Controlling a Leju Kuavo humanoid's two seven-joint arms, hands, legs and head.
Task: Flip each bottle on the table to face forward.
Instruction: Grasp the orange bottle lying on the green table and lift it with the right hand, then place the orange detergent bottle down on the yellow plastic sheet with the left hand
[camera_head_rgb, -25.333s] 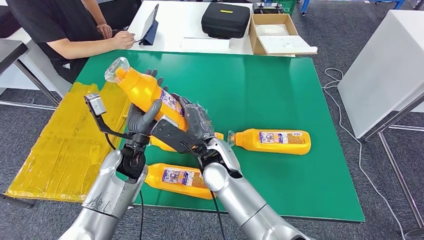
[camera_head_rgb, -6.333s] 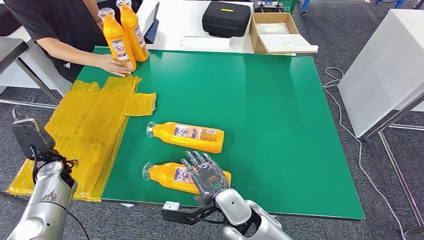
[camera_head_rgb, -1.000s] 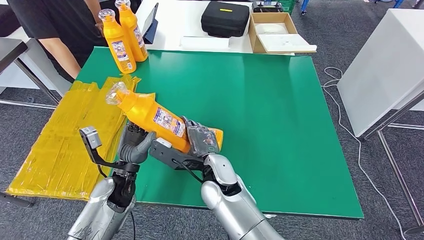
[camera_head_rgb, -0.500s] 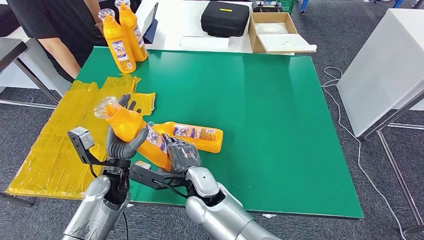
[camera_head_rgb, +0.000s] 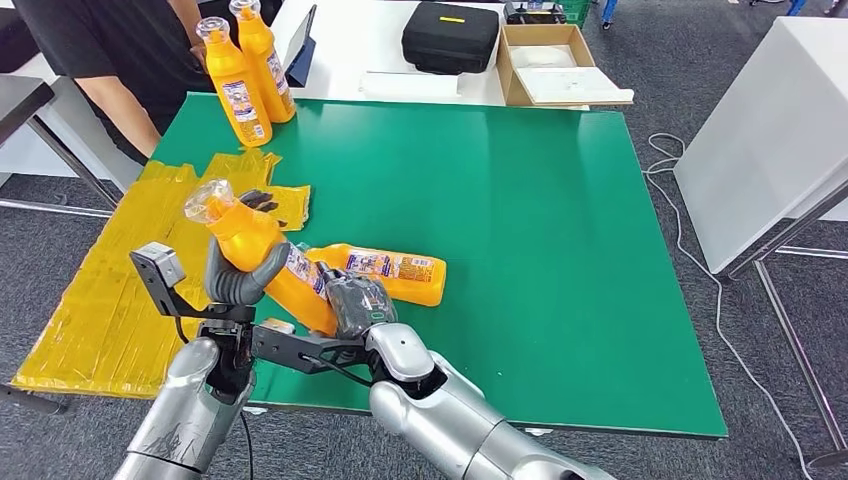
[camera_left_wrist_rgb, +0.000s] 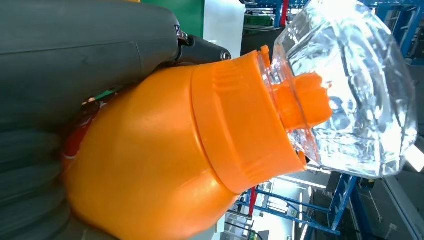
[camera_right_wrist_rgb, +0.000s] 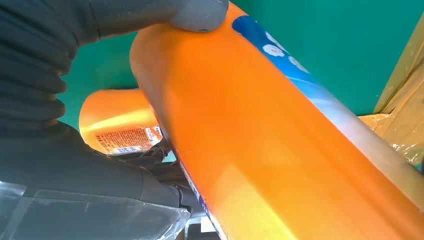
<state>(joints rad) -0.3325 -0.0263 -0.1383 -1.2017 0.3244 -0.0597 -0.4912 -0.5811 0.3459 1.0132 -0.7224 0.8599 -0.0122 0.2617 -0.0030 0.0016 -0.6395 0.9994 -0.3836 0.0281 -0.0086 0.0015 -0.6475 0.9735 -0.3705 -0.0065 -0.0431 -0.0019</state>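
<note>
Our left hand (camera_head_rgb: 237, 275) grips the raised bottle (camera_head_rgb: 262, 262) near its neck, and our right hand (camera_head_rgb: 358, 305) clasps its base; a second bottle (camera_head_rgb: 385, 272) lies on the green table (camera_head_rgb: 520, 200) just beyond our right fingers.

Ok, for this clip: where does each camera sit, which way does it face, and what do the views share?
Head view: high on the body, looking down at the green table; both silver arms, left robot hand and right robot hand gripping the held bottle.
Left wrist view: behind the left robot hand, facing the bottle's clear cap.
Right wrist view: behind the right robot hand, facing the held bottle's body.
Shared: the held bottle appears in all three.
</note>
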